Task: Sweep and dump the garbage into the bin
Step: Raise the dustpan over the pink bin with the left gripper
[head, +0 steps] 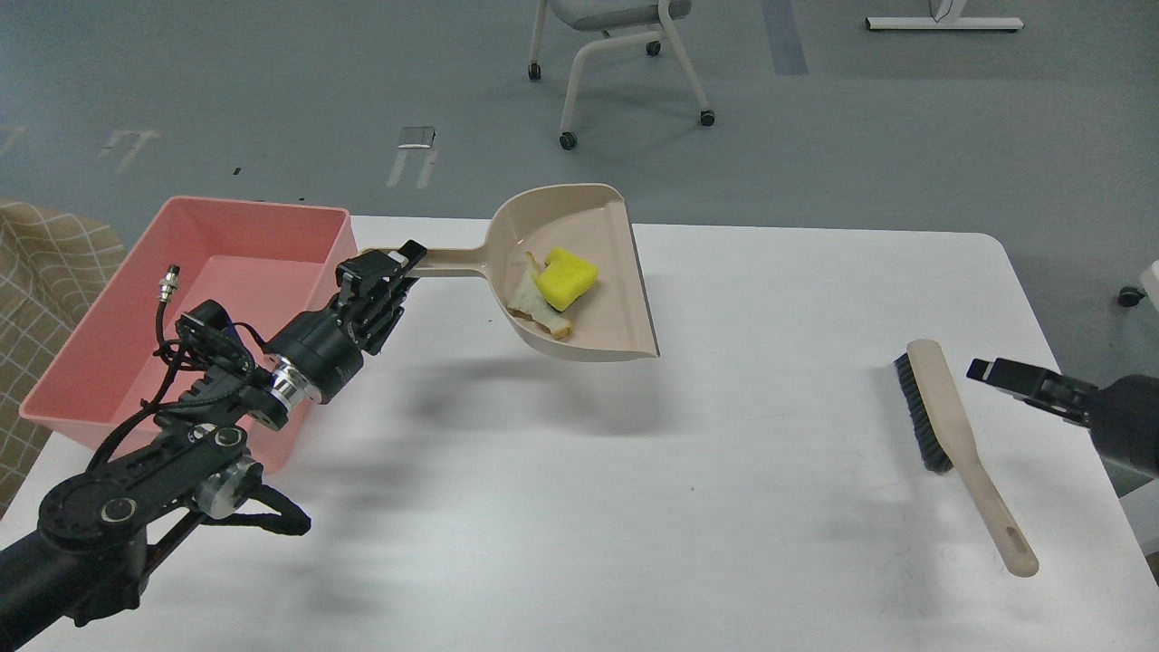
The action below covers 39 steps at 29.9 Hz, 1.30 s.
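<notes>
My left gripper (391, 263) is shut on the handle of the beige dustpan (598, 312) and holds it tilted above the table. In the pan lie the yellow sponge chunk (566, 278) and the off-white scrap (532, 306). The pink bin (181, 308) stands at the table's left edge, left of the dustpan handle. The beige brush (951, 435) with black bristles lies flat on the table at the right. My right gripper (991, 371) is above and to the right of the brush, apart from it, holding nothing; its fingers cannot be told apart.
The white table (634, 507) runs to a rounded far-right corner. A wheeled chair (616, 54) stands on the floor behind the table. A checked fabric seat (45, 272) is left of the bin.
</notes>
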### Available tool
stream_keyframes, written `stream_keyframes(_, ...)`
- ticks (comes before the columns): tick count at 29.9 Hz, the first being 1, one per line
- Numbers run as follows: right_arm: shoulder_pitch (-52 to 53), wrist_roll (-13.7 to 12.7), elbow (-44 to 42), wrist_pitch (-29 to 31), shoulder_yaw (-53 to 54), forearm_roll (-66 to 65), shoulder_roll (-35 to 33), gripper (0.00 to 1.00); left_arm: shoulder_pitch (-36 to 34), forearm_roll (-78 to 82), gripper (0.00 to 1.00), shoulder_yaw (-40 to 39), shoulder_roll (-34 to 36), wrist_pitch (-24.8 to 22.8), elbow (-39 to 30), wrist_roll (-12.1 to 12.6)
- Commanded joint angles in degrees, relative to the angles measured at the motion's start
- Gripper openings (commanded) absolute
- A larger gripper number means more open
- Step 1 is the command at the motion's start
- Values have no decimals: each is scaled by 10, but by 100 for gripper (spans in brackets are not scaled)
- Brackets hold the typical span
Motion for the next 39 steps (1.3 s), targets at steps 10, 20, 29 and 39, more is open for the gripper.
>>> stream_keyframes(10, 137, 5, -82, 0, 160, 143, 280, 92, 8, -83, 19, -63, 53, -7, -1, -4)
stream_keyframes(20, 145, 7, -136, 0, 222, 169, 431, 95, 46, -143, 19, -147, 131, -32, 0, -5)
stream_keyframes(29, 132, 22, -168, 0, 222, 169, 428, 96, 140, -200, 19, -216, 188, -47, 9, -19)
stream_keyframes(39, 131, 23, -166, 0, 237, 171, 425, 96, 258, -193, 19, -288, 247, -77, 9, -20)
